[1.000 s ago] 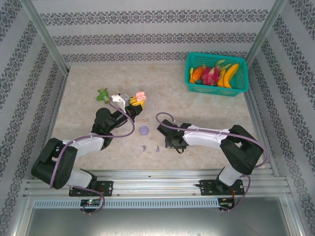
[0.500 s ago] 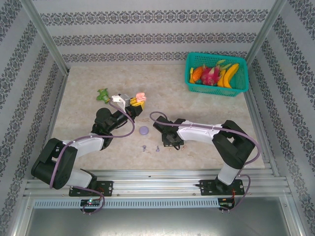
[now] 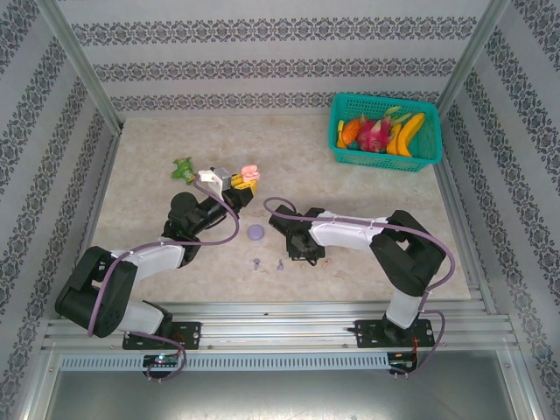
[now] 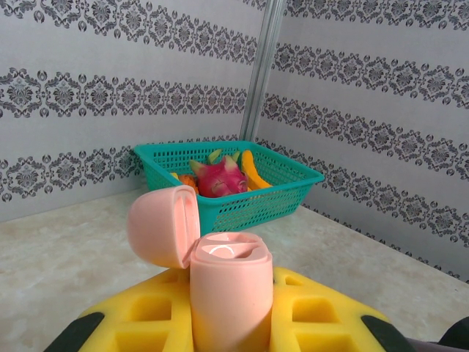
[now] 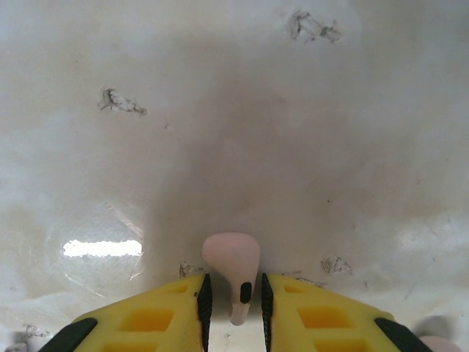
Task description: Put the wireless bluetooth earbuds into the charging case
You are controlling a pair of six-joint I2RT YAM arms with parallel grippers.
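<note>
Left wrist view: we are seeing the left gripper [image 4: 231,312] clamping the open pink charging case [image 4: 229,275] upright between its yellow fingers, its lid hanging off to the left. From the right wrist, the right gripper [image 5: 233,286] is standing slightly apart, showing a sliver of gap either side of the pale pink earbud [image 5: 231,253] down at the table [image 3: 350,175]. From above, two purple earbuds [image 3: 255,262] are lying just left of it, near the arms.

Bright, even lighting; right wrist view seems reasonably sharp.
</note>
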